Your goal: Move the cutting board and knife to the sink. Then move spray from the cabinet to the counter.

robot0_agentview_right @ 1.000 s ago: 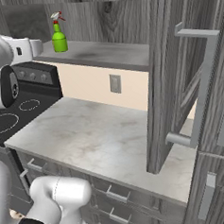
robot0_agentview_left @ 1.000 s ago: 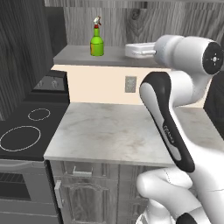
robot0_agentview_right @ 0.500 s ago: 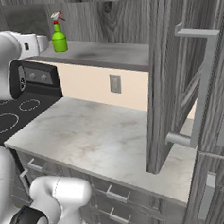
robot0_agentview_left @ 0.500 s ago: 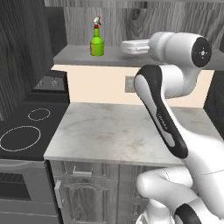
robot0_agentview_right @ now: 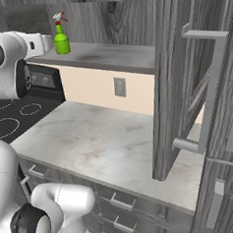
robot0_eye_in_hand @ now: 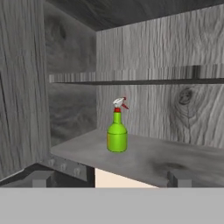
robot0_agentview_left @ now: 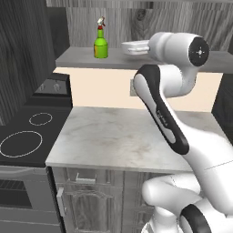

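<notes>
The tool [robot0_eye_in_hand: 109, 178] shows as two grey finger tips at the bottom of the hand view, spread wide with nothing between them, aimed at the bottle [robot0_eye_in_hand: 117, 131] standing upright at the middle of that frame, well apart from it. In the left base view the arm's white hand sits in the upper middle, level with the shelf [robot0_agentview_left: 82, 59], and the bottle [robot0_agentview_left: 100, 43] stands near the upper left, on the shelf's bare board inside the open cabinet [robot0_agentview_right: 131, 19]. In the right base view the bottle [robot0_agentview_right: 61, 39] is at the upper left, just beyond the hand. Below, the marble table [robot0_agentview_left: 118, 136] lies across the middle of the frame, beside the black stovetop [robot0_agentview_left: 22, 141] at lower left. The bottle looks light and stiff, smooth plastic that may slip; its rounded green body below the narrow neck seems the best place to pinch, since the trigger head is small and uneven and a push high up could tip it.
</notes>
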